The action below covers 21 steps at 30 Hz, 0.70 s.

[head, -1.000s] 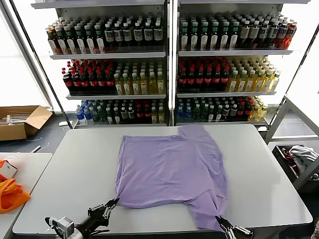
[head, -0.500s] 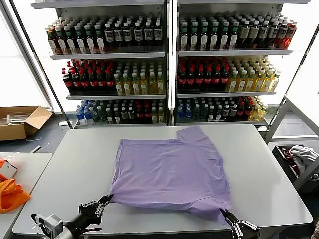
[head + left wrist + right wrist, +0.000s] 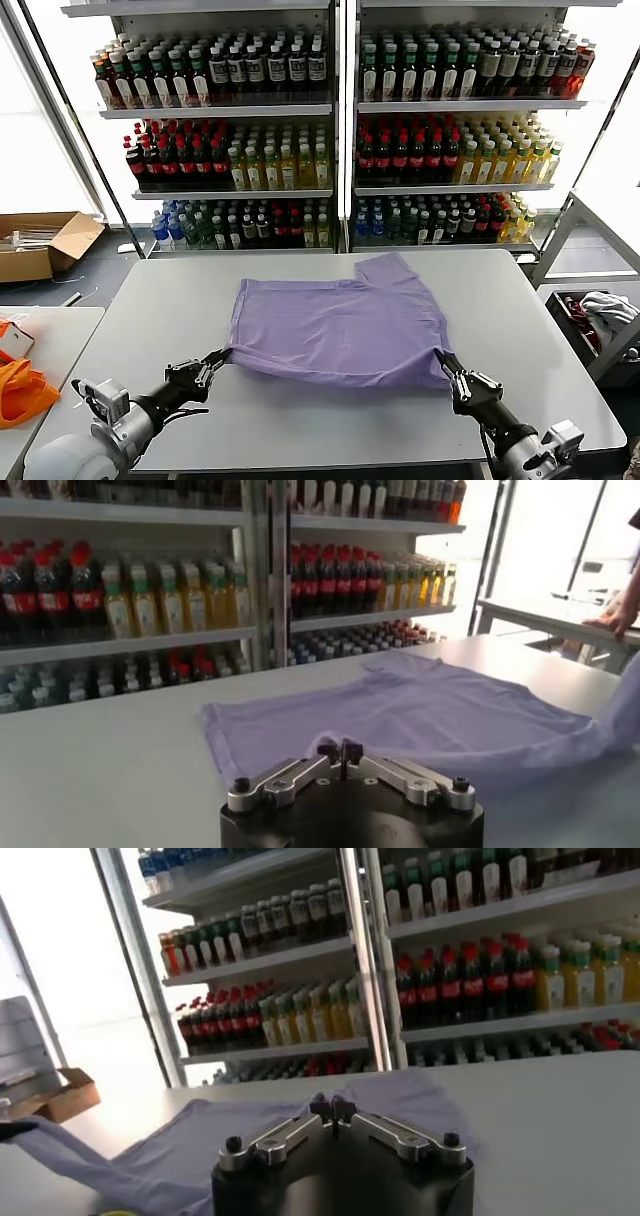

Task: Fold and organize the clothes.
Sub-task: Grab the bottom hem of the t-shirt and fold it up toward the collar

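You have the lavender T-shirt (image 3: 338,328) lying across the middle of the tabletop (image 3: 130,330), its long axis running side to side between your two arms, with one sleeve sticking out toward the drink shelves (image 3: 340,130) at the far right corner. Your left gripper (image 3: 212,361) is pinched closed on the shirt's near left corner, and your right gripper (image 3: 444,362) is pinched closed on the near right corner, so the near side edge is stretched between them and raised well off the tabletop. The whole body of the shirt lies ahead of both grippers, away from you, and each arm is on its own corner, so neither is nearer than the other. In each wrist view the closed fingers point straight over the fabric toward the shelves. Judging by that layout, your coming move runs forward: carry the held edge over the shirt toward its far edge, keeping both grippers level so the fold line stays parallel to the long axis. Watch that the protruding sleeve does not bunch under the fold
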Motion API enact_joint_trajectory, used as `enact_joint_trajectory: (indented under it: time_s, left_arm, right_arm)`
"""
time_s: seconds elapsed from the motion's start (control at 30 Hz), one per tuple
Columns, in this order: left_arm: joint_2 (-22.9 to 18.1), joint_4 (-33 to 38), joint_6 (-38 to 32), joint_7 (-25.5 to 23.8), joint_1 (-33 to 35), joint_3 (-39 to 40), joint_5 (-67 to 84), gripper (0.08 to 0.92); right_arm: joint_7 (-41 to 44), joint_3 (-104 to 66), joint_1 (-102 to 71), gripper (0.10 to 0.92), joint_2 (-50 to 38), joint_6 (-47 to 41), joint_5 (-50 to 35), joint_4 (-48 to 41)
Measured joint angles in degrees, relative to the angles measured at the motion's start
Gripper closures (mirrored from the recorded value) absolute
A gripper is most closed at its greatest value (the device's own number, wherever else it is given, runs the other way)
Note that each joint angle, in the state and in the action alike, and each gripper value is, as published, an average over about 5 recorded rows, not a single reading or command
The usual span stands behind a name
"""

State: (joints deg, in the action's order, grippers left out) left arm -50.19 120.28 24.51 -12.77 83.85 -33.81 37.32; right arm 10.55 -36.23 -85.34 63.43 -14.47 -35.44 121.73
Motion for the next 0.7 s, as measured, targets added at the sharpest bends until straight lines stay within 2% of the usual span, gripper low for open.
enact_joint_trajectory:
  time_s: [0.27,0.57,0.7]
  left_arm:
    - [0.3,-6.2,0.3,0.3,-8.0,5.1,1.8,0.915]
    - [-1.8,-15.9,0.4,0.8,-17.5,11.1,2.0,0.913]
    - [-2.9,-19.7,0.4,0.9,-20.1,12.7,1.2,0.874]
  right_arm:
    - [-1.0,5.8,10.8,0.919,-1.3,-0.5,0.4,-8.8]
    - [-1.1,12.4,20.6,0.913,-0.5,-0.4,1.4,-19.9]
    - [-1.4,14.4,23.6,0.836,0.3,-0.5,1.7,-23.7]
